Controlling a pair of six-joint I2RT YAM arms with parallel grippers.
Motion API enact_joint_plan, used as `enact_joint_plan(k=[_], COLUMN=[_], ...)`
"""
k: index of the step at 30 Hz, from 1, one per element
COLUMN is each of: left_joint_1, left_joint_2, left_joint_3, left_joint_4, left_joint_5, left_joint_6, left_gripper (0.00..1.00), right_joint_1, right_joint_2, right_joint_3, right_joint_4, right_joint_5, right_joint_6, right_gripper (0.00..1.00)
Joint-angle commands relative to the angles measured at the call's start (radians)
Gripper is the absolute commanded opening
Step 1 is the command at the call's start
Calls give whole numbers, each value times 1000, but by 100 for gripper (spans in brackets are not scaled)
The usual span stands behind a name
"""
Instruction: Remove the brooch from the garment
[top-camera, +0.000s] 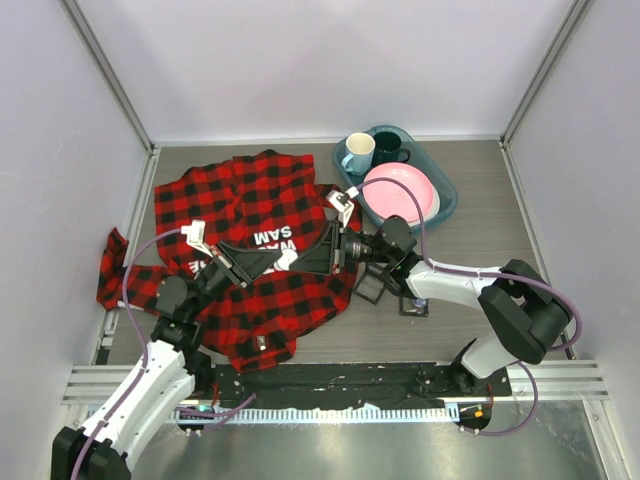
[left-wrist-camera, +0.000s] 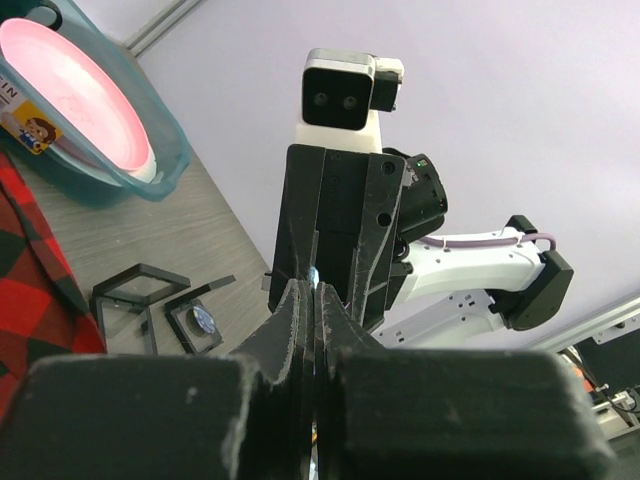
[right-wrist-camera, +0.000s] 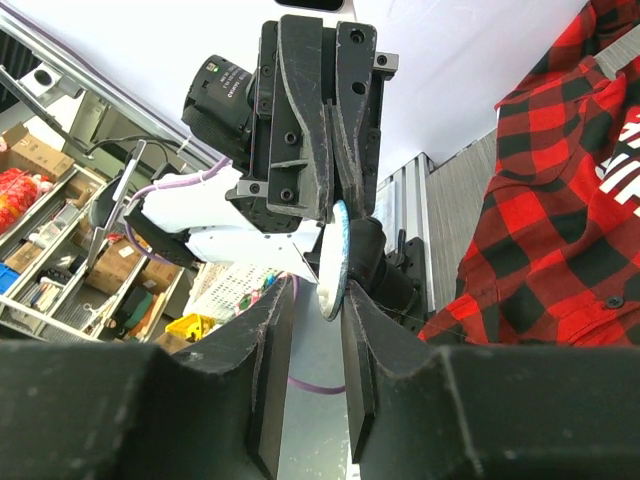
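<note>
The red-and-black checked garment (top-camera: 240, 200) lies spread on the table at the left and centre, and it also shows in the right wrist view (right-wrist-camera: 560, 230). White lettering shows on it near the grippers. My two grippers meet tip to tip above its right part. My left gripper (top-camera: 280, 262) is shut on the brooch (top-camera: 289, 259), a small round white and blue disc. In the left wrist view the brooch (left-wrist-camera: 316, 272) is a thin sliver between the shut fingers. My right gripper (right-wrist-camera: 320, 292) is open, with the edge-on brooch (right-wrist-camera: 334, 258) between its fingertips.
A teal tray (top-camera: 447, 195) at the back right holds a pink plate (top-camera: 400, 192), a light blue mug (top-camera: 357, 153) and a dark mug (top-camera: 388, 148). A small black open box (top-camera: 372, 287) with its lid lies right of the garment. A metal rail (top-camera: 560, 380) runs along the near edge.
</note>
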Motion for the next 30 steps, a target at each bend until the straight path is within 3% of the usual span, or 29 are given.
enact_joint_plan(k=[1,17,30], left_joint_1=[0,0,1], left_joint_2=[-4,-24,-30], left_joint_3=[0,16,33], left_joint_4=[-7,-52,-76], left_joint_5=[-24,-18,-3], left_joint_6=[14,40,56], left_gripper=[0,0,0], right_joint_1=[10,19,20], right_joint_2=[-38,-29,-13], right_joint_3=[33,56,79], right_joint_4=[22,1,-38], right_joint_5=[5,20,53], right_joint_6=[-28,-39,-56], right_gripper=[31,35,32])
